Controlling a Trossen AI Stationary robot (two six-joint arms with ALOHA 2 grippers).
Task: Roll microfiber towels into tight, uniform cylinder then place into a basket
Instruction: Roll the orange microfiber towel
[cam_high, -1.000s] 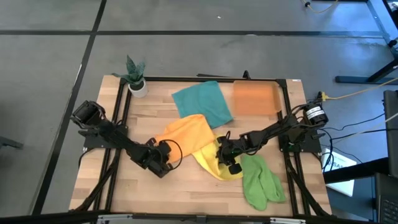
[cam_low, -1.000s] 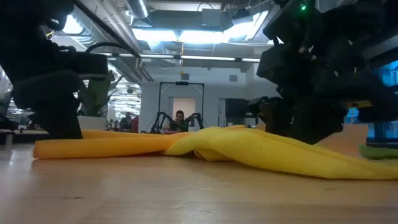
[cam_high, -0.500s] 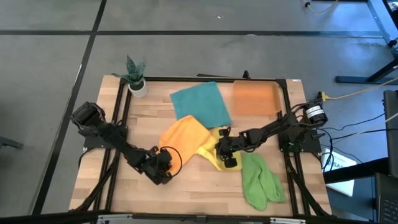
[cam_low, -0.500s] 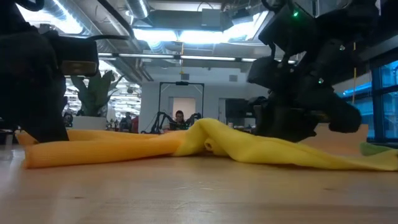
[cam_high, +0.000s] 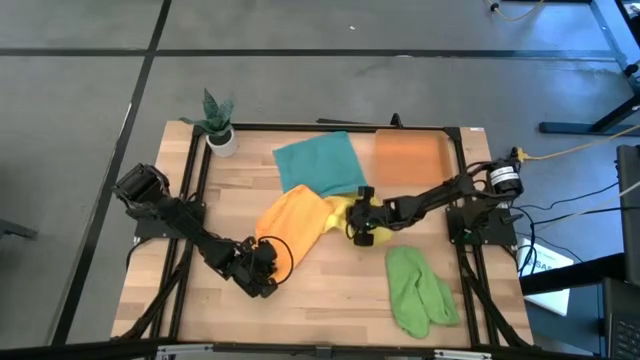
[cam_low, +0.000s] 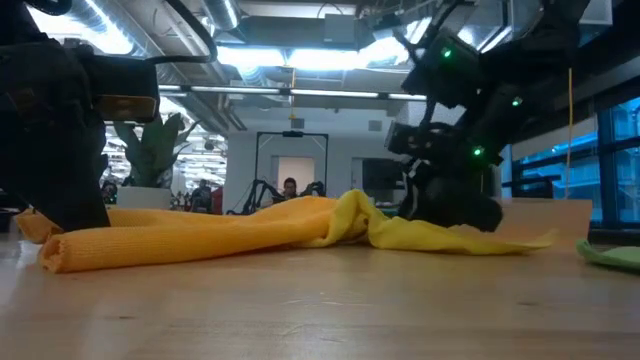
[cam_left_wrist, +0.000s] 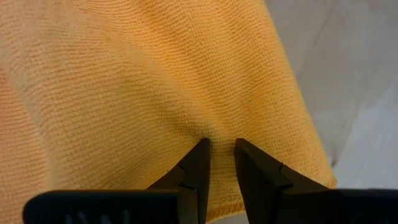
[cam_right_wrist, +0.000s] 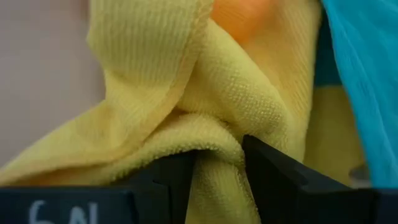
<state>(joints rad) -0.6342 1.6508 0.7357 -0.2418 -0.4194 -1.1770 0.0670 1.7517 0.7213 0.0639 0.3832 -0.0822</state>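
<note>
Item: orange towel (cam_high: 293, 222) and yellow towel (cam_high: 345, 212), overlapped mid-worktop, still unrolled; your left claw (cam_high: 262, 267) pinches orange cloth, your right claw (cam_high: 362, 229) pinches bunched yellow; next, separate, flatten, then roll toward the basket (cam_high: 412, 157).

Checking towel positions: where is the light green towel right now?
In the high view the light green towel lies flat on the table's near right, apart from the right gripper, which pinches the yellow towel.

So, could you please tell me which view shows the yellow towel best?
The right wrist view: the yellow towel fills it, bunched between the right gripper fingers. The high view shows a small crumple, the low view a flat strip, the left wrist view none.
</note>
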